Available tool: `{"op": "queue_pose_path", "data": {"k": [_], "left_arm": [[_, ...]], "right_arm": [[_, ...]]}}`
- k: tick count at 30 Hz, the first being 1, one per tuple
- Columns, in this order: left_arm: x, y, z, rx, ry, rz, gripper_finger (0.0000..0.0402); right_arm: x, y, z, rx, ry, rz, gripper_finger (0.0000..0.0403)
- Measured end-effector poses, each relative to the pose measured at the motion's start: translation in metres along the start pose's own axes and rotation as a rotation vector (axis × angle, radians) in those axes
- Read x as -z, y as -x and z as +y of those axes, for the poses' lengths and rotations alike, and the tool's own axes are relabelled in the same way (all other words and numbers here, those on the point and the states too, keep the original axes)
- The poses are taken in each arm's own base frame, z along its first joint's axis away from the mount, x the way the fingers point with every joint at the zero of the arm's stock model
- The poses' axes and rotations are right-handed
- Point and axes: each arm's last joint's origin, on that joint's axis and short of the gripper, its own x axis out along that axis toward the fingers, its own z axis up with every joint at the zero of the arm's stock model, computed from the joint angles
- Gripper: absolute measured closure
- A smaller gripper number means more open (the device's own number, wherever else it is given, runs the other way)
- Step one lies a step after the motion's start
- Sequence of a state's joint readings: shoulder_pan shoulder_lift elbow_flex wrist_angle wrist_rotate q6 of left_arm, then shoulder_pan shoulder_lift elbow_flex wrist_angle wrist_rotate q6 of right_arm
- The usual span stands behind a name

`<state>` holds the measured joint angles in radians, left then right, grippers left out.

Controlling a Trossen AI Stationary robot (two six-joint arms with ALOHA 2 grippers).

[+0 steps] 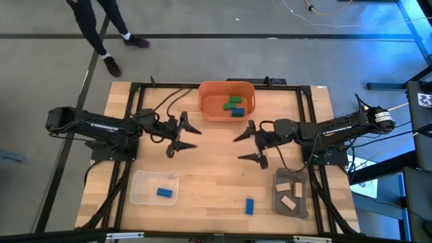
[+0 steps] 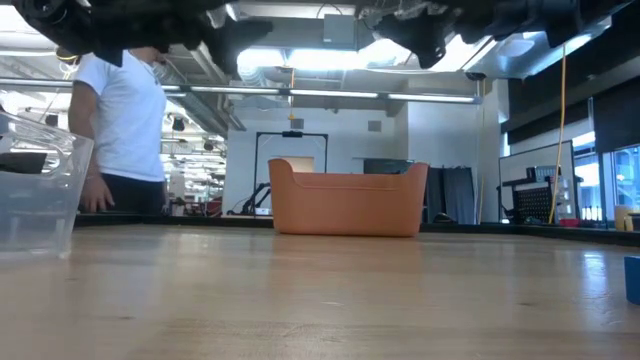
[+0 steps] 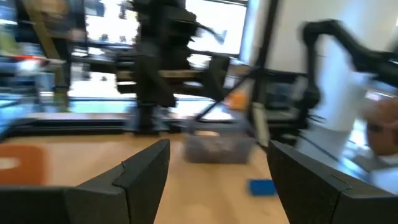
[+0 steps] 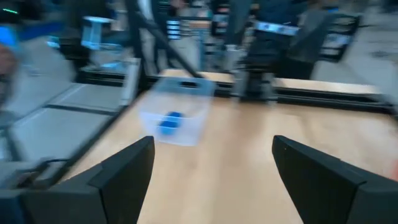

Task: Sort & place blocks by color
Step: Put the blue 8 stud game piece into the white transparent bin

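Meanwhile, both the left gripper (image 1: 183,137) and right gripper (image 1: 248,146) are hovering wide and empty at mid-frame, risking confusion over green and blue blocks (image 1: 235,105) sitting mixed in the bin (image 1: 208,108) at upper centre, while a stray blue block (image 1: 249,206) is lying on the worktop (image 1: 216,172) at lower right.

Robotics lab, exposed ceiling ducts (image 2: 300,75), strip lights, equipment racks, cabled concrete floor (image 1: 270,61)

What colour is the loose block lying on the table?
Blue, clearest in the high view.
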<state>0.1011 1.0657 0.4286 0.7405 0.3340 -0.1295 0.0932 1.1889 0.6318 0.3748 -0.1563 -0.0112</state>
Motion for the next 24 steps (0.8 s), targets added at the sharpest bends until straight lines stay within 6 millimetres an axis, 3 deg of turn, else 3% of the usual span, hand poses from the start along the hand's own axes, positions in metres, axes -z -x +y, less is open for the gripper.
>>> {"op": "queue_pose_path", "data": {"k": [5, 10, 16, 24], "left_arm": [[0.001, -0.002, -0.006, 0.071, 0.008, 0.023, 0.014], [0.006, -0.002, -0.004, -0.137, 0.022, 0.048, 0.014], [0.012, -0.002, -0.004, -0.342, 0.068, 0.074, 0.014], [0.013, -0.005, -0.014, -0.315, 0.125, 0.065, 0.014]], "right_arm": [[0.001, -0.002, 0.015, -0.102, -0.06, 0.007, 0.0075], [0.01, -0.012, 0.044, -0.055, -0.208, 0.079, 0.0075], [0.008, -0.028, 0.09, 0.127, -0.411, 0.33, 0.0075], [-0.008, -0.054, 0.15, 0.308, -0.594, 0.56, 0.0075]]}}
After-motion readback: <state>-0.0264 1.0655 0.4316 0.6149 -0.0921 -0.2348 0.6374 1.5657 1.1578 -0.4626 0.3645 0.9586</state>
